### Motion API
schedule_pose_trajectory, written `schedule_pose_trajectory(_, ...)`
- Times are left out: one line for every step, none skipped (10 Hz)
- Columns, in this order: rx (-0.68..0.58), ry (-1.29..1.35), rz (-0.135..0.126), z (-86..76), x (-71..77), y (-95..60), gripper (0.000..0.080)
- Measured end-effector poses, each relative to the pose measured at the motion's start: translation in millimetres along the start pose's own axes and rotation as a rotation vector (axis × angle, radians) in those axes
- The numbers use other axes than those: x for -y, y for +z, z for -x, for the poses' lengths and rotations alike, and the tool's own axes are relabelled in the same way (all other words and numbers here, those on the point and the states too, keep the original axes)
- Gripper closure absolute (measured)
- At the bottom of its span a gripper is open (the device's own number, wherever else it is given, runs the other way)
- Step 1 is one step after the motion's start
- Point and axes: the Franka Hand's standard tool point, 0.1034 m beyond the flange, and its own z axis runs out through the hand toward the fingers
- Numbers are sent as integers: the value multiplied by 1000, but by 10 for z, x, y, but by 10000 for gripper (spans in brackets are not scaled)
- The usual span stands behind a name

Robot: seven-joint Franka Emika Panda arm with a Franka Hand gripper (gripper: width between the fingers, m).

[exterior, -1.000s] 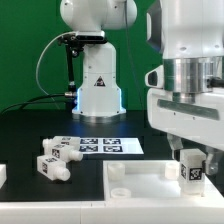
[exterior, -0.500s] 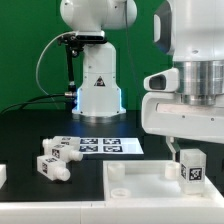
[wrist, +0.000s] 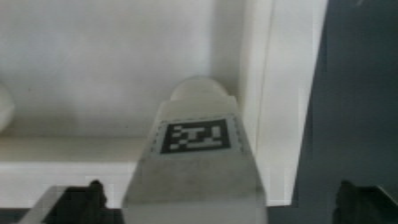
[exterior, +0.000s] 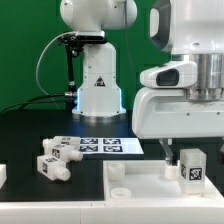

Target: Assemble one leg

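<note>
Jaws: open around the leg [exterior: 191, 168], one finger on each side of it, tag facing out; in the wrist view the leg [wrist: 196, 150] stands between the two dark fingertips.
Arm: gripper [exterior: 190, 160] hangs over the panel's corner at the exterior view's right.
Counter [exterior: 25, 135]: black, carrying all the parts.
Panel [exterior: 135, 190]: wide white square with raised rim; the leg between the jaws stands on it.
Marker board [exterior: 105, 146]: flat, behind the panel.
Spare legs [exterior: 55, 158]: loose cluster, well apart from the gripper.
Handling: probably light, stiff, smooth plastic that may slip; hold the flat sides mid-body and keep it upright.
</note>
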Motion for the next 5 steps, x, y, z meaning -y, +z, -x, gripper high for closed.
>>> schedule_pose_trajectory(0, 1, 0, 0, -9, 4, 277)
schedule_pose_trajectory(1, 2, 1, 2, -9, 7, 411)
schedule_pose_trajectory(2, 95, 0, 4, -9, 12, 411)
schedule_pose_trajectory(2, 177, 0, 4, -14, 14, 514)
schedule_pose_trajectory(2, 242, 1, 4, -17, 15, 514)
